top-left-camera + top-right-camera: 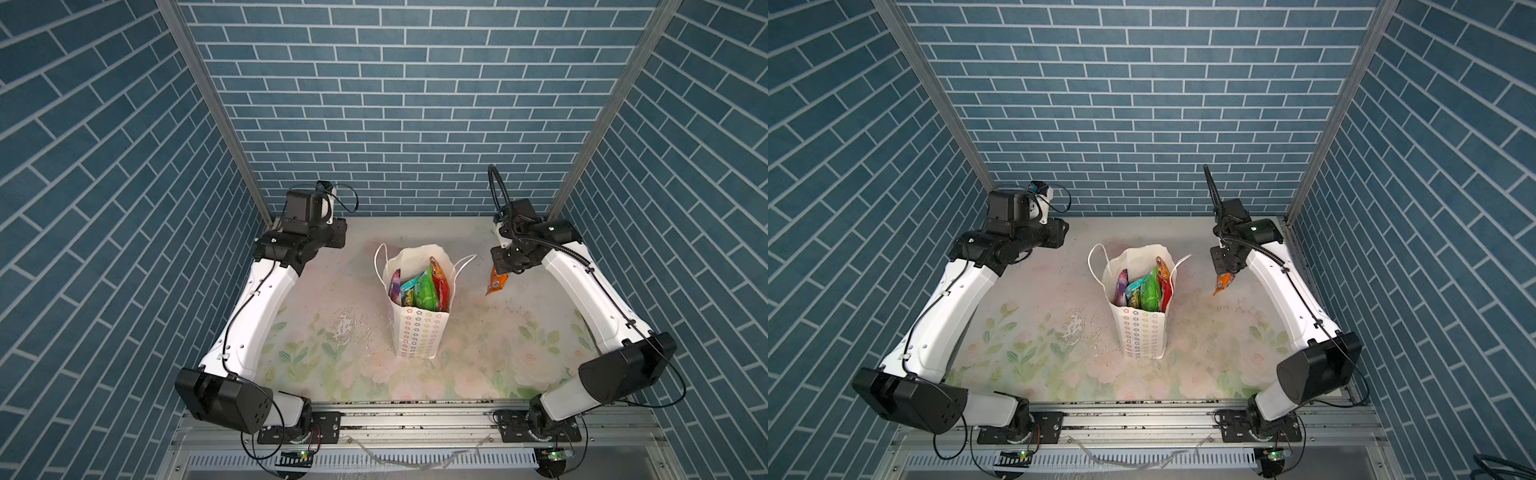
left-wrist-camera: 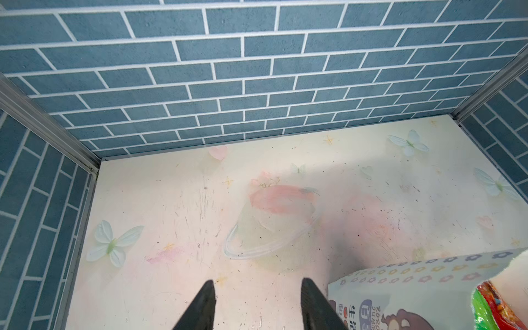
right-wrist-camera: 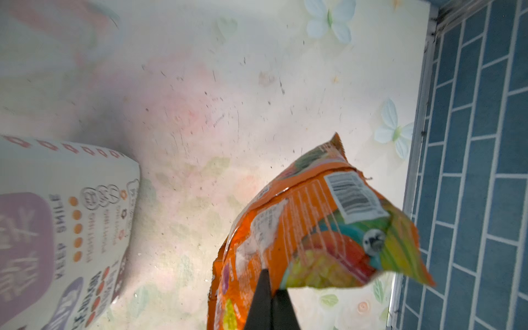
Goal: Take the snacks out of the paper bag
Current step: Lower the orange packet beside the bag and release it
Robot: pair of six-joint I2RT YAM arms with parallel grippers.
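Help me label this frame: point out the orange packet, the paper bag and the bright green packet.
orange packet (image 3: 314,228): right wrist view, middle of its printed back.
paper bag (image 1: 419,332): in a top view, its ring-patterned front wall.
bright green packet (image 1: 426,291): in a top view, its exposed top.

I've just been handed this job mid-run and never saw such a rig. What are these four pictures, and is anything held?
Two white-and-black robot arms stand at the near edge of the table: the left arm and right arm. Both top views look down on the whole scene from almost the same spot. The other two come from a camera on each wrist, looking past that arm's jaws. On the flowery table stands a white paper bag, open, with snacks inside, among them a green packet and a red packet. The right arm's jaws are shut on an orange packet, outside the bag. The left arm's jaws stand apart, empty.
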